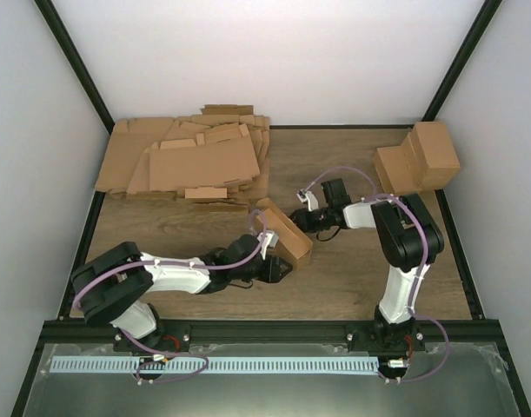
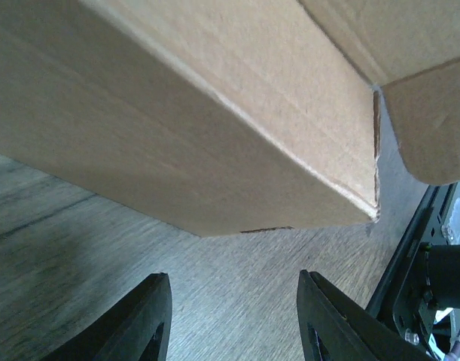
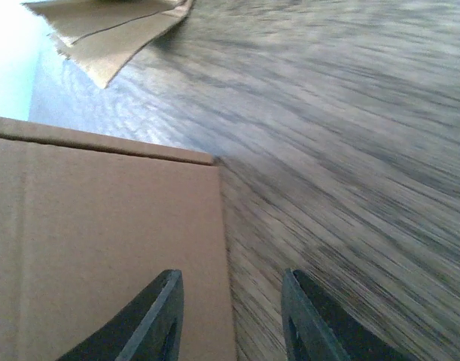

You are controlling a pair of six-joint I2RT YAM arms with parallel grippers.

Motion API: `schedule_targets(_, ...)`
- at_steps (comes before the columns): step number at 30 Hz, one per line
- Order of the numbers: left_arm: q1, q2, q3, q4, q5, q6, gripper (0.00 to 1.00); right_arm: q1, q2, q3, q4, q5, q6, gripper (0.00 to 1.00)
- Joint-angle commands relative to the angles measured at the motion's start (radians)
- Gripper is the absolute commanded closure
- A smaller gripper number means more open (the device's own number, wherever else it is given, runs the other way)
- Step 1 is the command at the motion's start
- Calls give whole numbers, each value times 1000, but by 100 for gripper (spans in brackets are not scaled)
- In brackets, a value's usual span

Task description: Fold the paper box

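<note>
wooden tabletop seen from above, two robot arms mounted at its near edge. a loose heap of flat cardboard sheets fills the far left corner. the left arm reaches in from the near left, and the left gripper sits at the near end of the paper box. its jaws are parted and nothing lies between them. in the wrist view the box hangs just past the fingertips, one rounded flap sticking out to the side. the box lies about mid-table, a brown oblong set diagonally, partly folded. the right gripper meets its long right side. those jaws also stand apart, one finger over a flat panel of the box and the other over bare wood, clamping nothing. two folded cardboard boxes stand together at the far right corner.
</note>
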Motion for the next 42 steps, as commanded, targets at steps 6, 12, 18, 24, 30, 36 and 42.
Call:
schedule_targets(6,-68,86,50,62,-45,2,52,71,99,54,-47,-136,-56,62)
schedule_targets(12,-77,94,66,56,-81,10,52,85,93,41,-49,-185,-83,62)
schedule_targets(18,-89,125,88,75,-76,12,51,89,77,37,-61,-204,-106,61)
schedule_targets(24,-109,148,102,124,-69,16,49,91,57,36,-73,-237,-123,61)
schedule_targets(30,-135,178,140,131,-75,21,49,95,57,35,-90,-246,-138,61)
schedule_targets(36,-148,168,150,101,-97,31,45,98,22,20,-83,-147,-108,61)
schedule_targets(42,-160,53,104,-9,-156,26,35,44,-80,-8,-48,11,-16,59)
